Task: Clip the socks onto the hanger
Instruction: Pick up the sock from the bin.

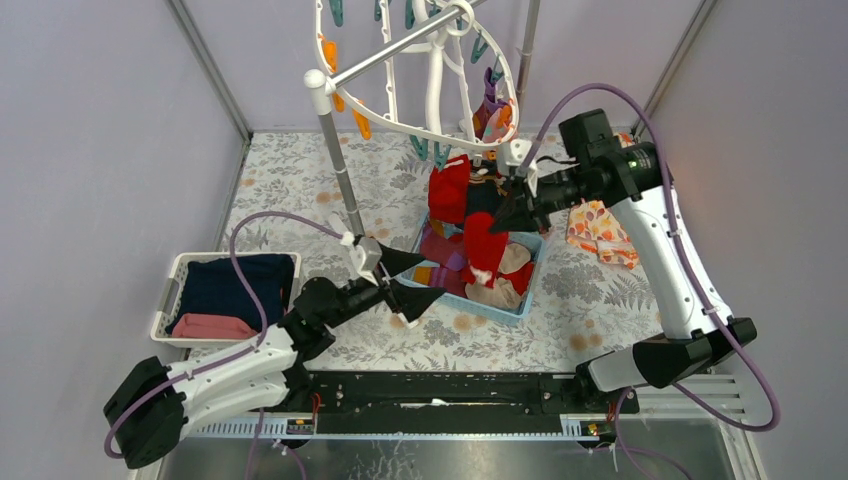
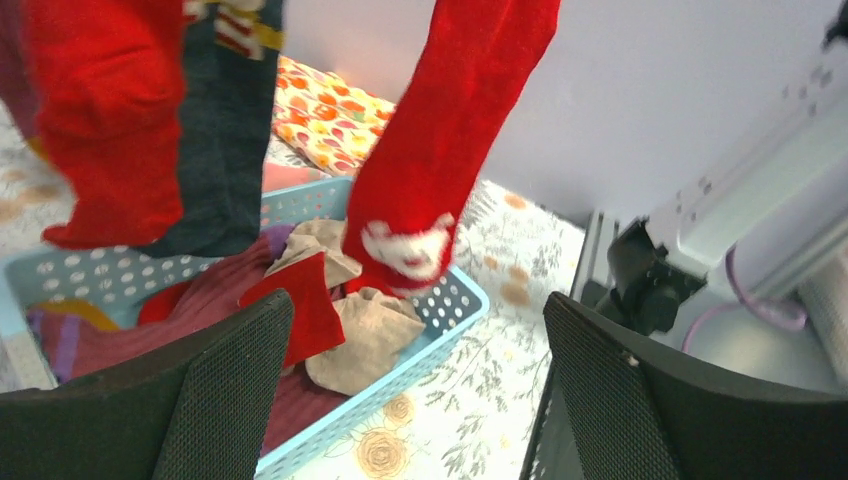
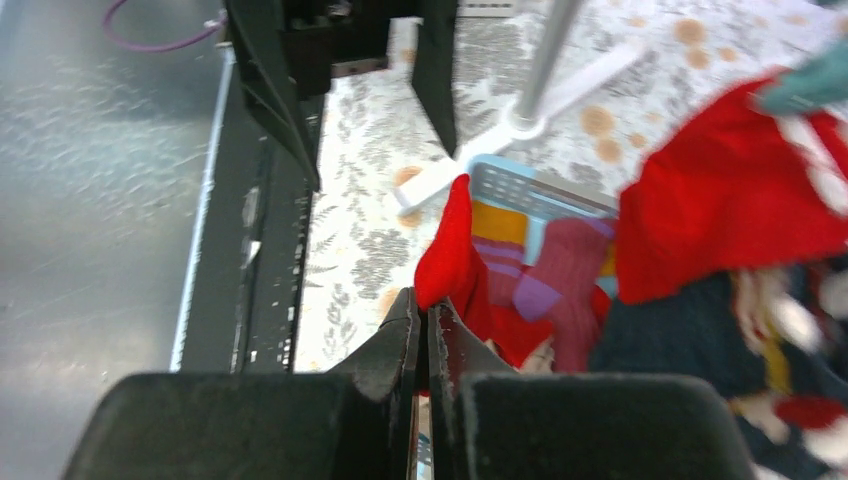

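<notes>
The white oval hanger (image 1: 400,125) hangs at the back, with a red sock (image 1: 450,188) and a navy sock (image 2: 225,130) dangling from its clips. My right gripper (image 1: 503,213) is shut on the top edge of another red sock (image 1: 483,245), which hangs over the light blue basket (image 1: 520,300). In the right wrist view the jaws (image 3: 425,305) are pressed together with that red sock (image 3: 455,250) pinched at their tips. My left gripper (image 1: 432,277) stands wide open just left of the basket, holding nothing. Its view shows the held red sock (image 2: 450,130) and a beige sock (image 2: 370,335) in the basket (image 2: 440,320).
A grey pole of the rack stand (image 1: 335,150) rises left of the basket. A white basket (image 1: 172,290) with folded navy and pink cloth sits at the left. An orange floral cloth (image 1: 600,232) lies under the right arm. More socks fill the blue basket.
</notes>
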